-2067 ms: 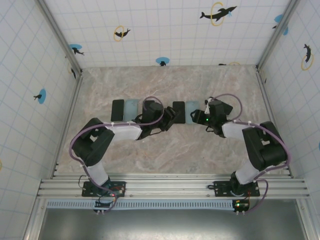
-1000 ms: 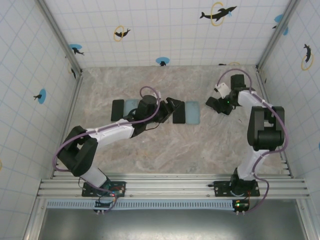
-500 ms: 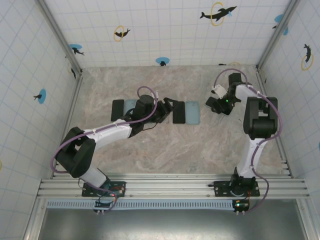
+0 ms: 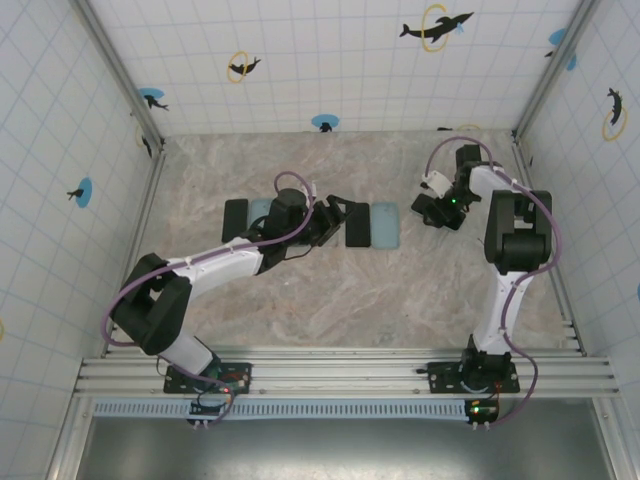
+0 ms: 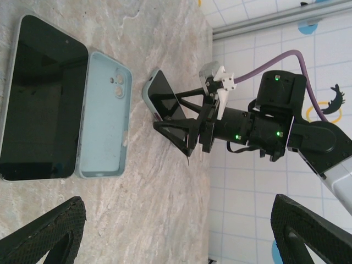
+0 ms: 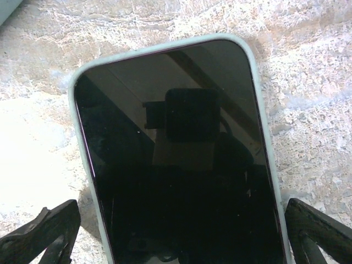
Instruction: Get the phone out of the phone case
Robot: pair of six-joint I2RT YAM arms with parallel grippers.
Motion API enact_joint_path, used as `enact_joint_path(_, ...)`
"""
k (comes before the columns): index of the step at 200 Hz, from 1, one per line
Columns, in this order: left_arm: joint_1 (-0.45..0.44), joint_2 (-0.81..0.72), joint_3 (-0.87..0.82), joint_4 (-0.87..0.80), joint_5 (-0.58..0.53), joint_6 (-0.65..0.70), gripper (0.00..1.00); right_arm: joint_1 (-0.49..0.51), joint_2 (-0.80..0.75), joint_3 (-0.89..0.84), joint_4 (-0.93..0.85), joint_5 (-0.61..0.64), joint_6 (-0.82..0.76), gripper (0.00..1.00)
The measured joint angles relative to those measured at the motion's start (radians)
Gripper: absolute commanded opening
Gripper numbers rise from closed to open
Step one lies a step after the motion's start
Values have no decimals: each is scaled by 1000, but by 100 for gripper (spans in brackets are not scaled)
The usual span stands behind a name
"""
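A black-screened phone in a pale mint case lies under my right wrist camera. My right gripper is open, one fingertip on each side of the case's long edges. In the left wrist view the same cased phone looks tilted, between the fingers of my right gripper. My left gripper is wide open over bare table, holding nothing. From above, my left gripper hovers mid-table and my right gripper is at the back right.
A bare black phone and an empty light blue case lie side by side; from above they are the phone and the case. Another phone and case lie further left. The right wall is close.
My right arm swung from mid-table to the back right and settled over the cased phone. My left arm rose a little. In the last half second almost nothing moved.
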Motion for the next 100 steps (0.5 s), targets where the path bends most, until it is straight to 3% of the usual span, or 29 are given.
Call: enact_joint_path(100, 0, 30, 0, 0, 24, 0, 89, 9, -16, -22, 6, 27, -3, 67)
